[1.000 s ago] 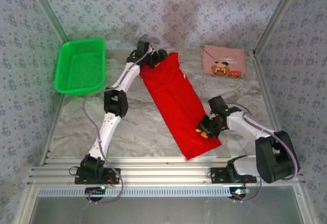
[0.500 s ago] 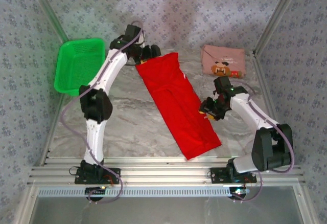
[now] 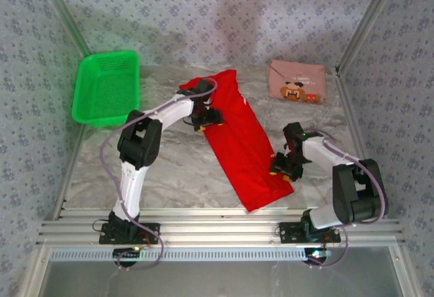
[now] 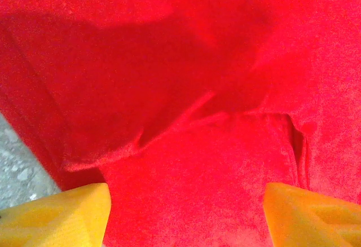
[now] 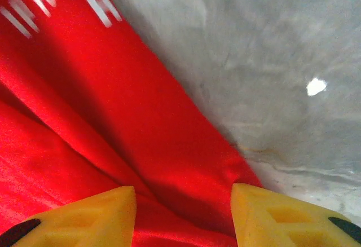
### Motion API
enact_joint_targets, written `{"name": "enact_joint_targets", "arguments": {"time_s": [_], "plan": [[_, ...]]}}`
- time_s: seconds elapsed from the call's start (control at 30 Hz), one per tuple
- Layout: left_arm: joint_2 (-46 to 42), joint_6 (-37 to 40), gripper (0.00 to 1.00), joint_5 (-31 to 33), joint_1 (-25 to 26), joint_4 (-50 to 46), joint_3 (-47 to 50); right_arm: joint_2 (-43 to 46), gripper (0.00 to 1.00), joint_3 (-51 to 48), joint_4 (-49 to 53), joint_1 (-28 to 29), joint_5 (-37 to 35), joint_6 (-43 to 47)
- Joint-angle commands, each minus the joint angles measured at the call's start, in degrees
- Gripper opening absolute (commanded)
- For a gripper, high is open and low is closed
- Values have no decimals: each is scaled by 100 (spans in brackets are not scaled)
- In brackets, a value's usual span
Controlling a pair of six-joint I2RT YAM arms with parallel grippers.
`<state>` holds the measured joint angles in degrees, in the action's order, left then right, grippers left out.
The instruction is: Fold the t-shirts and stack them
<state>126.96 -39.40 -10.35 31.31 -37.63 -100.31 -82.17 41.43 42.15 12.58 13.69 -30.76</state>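
Across mid-frame on the bench (image 3: 176, 168), red t-shirt (image 3: 241, 141) slanting lengthwise, upper left to lower right; left hand (image 3: 207, 117) spread wide, right hand (image 3: 283, 167) half open.

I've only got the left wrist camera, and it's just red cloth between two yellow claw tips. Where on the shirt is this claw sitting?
Observer: From the top view, the left claw is over the left edge of the red t-shirt, toward its far end. The shirt lies as a long diagonal strip.
Operator: And where's the other claw?
Observer: The right claw is at the shirt's right edge, toward the near end. Its fingers are open.
Operator: Where's the pink one?
Observer: The pink t-shirt lies folded at the far right of the table, apart from the red one.
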Motion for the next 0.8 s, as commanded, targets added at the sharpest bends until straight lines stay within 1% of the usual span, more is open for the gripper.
{"name": "enact_joint_targets", "arguments": {"time_s": [0.0,0.13,0.3,0.43,0.53,0.6,0.67,0.77], "plan": [[356,-147,71,257,51,123,-504,106,50,-329,-315,251,236,-414],[919,-24,71,347,0,-86,-1109,106,50,-606,-723,634,446,-1006],[1680,220,71,359,-161,-607,-2338,64,51,-654,-1217,1192,663,-1635],[2385,332,72,233,-306,-1026,-3596,-58,53,-534,-1646,1365,813,-1866],[2788,366,73,-12,-390,-1196,-4402,-291,56,-208,-1557,1385,967,-1806],[2846,419,75,-180,-398,-1260,-4705,-278,59,62,-1359,1417,978,-1716],[2622,429,76,-387,-398,-1267,-4725,-52,63,289,-976,1403,945,-1591],[1780,435,78,-596,-397,-865,-4112,393,70,504,-401,1288,907,-1441]]}}
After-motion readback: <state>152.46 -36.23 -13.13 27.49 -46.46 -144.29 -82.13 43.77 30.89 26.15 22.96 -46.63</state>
